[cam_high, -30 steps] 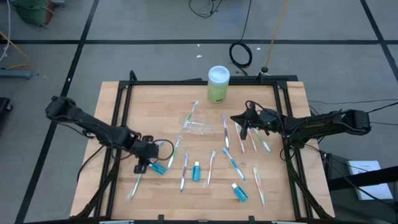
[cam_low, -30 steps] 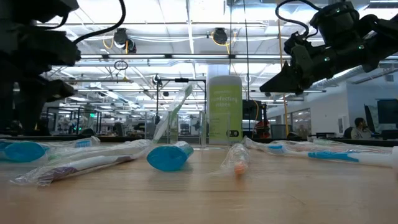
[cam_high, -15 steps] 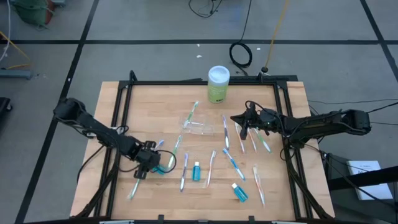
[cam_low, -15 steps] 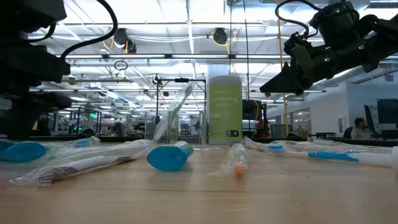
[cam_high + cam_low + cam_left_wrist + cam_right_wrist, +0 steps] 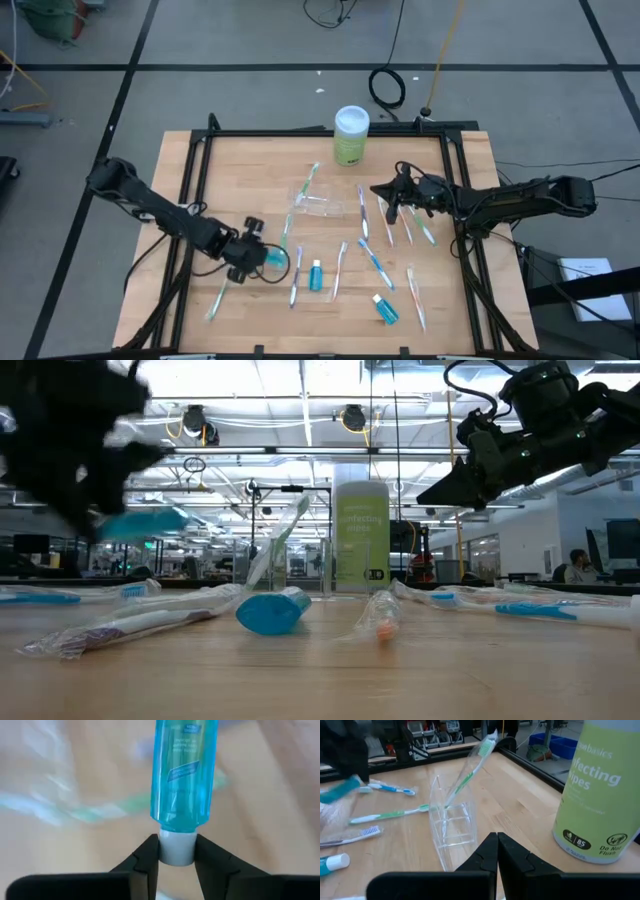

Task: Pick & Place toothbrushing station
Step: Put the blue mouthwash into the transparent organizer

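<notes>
The toothbrushing station (image 5: 318, 203) is a clear plastic holder standing on the wood mid-table; it also shows in the right wrist view (image 5: 451, 830). A wrapped green toothbrush (image 5: 470, 770) leans in it. My left gripper (image 5: 253, 254) is near the table's left front, shut on a blue mouthwash bottle (image 5: 272, 258) held above the table, as the low view shows (image 5: 140, 525). My right gripper (image 5: 392, 197) is shut and empty. It hovers above the table to the right of the holder. My left gripper pinches the bottle's white cap (image 5: 176, 851) between its two fingers, one on each side. The fingers come steeply down from the table's left. The blue body (image 5: 185, 770) sticks out beyond the fingertips. The bottle is lifted clear of the table, about level.
A green white-lidded wipes canister (image 5: 351, 135) stands at the far edge. Several wrapped toothbrushes lie across the middle and right (image 5: 375, 262). Two more blue bottles lie near the front (image 5: 316, 275) (image 5: 386, 310). A black frame (image 5: 195, 160) borders the table.
My left gripper has moved toward the table's right edge and risen. The blue bottle, which lay on the table at the left, is now lifted clear of the wood and carried rightward with it.
</notes>
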